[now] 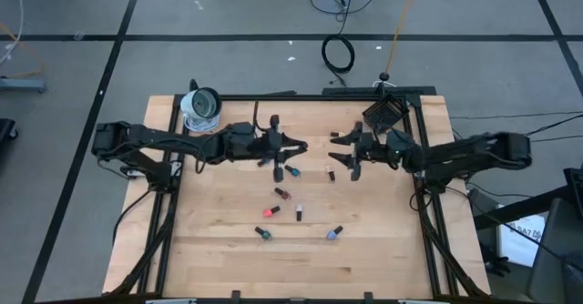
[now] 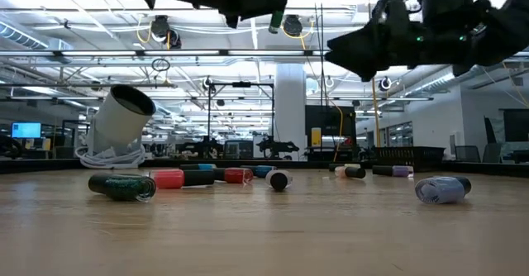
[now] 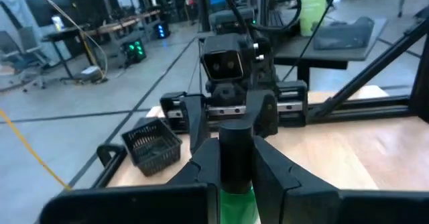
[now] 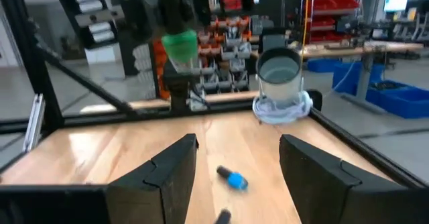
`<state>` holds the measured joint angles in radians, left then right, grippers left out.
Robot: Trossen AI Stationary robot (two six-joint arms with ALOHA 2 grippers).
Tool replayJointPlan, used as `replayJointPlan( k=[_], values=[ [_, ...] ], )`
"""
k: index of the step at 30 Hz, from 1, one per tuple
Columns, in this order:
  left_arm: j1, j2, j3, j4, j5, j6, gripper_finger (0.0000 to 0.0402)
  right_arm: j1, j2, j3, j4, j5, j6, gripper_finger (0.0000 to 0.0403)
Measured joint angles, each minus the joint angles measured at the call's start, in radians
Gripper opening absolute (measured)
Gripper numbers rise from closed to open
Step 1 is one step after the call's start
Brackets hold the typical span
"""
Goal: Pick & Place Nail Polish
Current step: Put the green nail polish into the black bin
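The left tool (image 3: 236,167) is clenched on a small green nail-polish bottle with a dark cap (image 3: 234,158) and is held above the light wooden desk (image 1: 219,249), near its middle toward the far edge. In the right wrist view, the same green bottle (image 4: 179,48) is seen raised in the air between the left tool's fingers. The right tool (image 4: 236,158) is released, with its two dark fingers spread apart, and it faces the left tool from nearby above the desk.

The remaining nail-polish bottles are lying on the desk below and between the arms: a blue bottle (image 1: 291,170), a beige bottle (image 1: 332,173), a dark red bottle (image 1: 282,193), a bright red bottle (image 1: 269,212), a dark green bottle (image 1: 263,234), a white bottle and two pale purple bottles (image 1: 333,234). A white cylindrical camera (image 1: 200,106) is placed at the far left corner. A small black mesh basket (image 1: 383,114) is placed at the far right corner.
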<state>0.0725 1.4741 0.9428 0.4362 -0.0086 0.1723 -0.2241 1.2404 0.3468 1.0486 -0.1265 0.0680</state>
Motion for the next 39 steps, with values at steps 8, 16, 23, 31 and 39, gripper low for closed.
replayJointPlan(
  k=[8, 16, 23, 31, 39],
  values=[
    [0.067, 0.075, 0.001, 0.094, 0.151, -0.038, 0.0038, 0.052, 0.208, 0.158, 0.052, -0.007, -0.027, 0.0261],
    [0.074, 0.111, 0.002, 0.121, 0.169, -0.052, 0.0038, 0.058, 0.263, 0.252, 0.05, -0.005, -0.039, 0.0312],
    [0.075, 0.113, 0.002, 0.148, 0.217, -0.063, 0.0038, 0.068, 0.263, 0.261, 0.046, -0.008, -0.066, 0.0268],
    [0.076, 0.113, 0.002, 0.166, 0.246, -0.101, 0.0038, 0.076, 0.263, 0.261, 0.022, -0.009, -0.083, 0.0189],
    [0.071, 0.113, 0.002, 0.155, 0.25, -0.112, 0.0038, 0.076, 0.262, 0.261, 0.032, -0.087, -0.084, 0.0109]
  ],
)
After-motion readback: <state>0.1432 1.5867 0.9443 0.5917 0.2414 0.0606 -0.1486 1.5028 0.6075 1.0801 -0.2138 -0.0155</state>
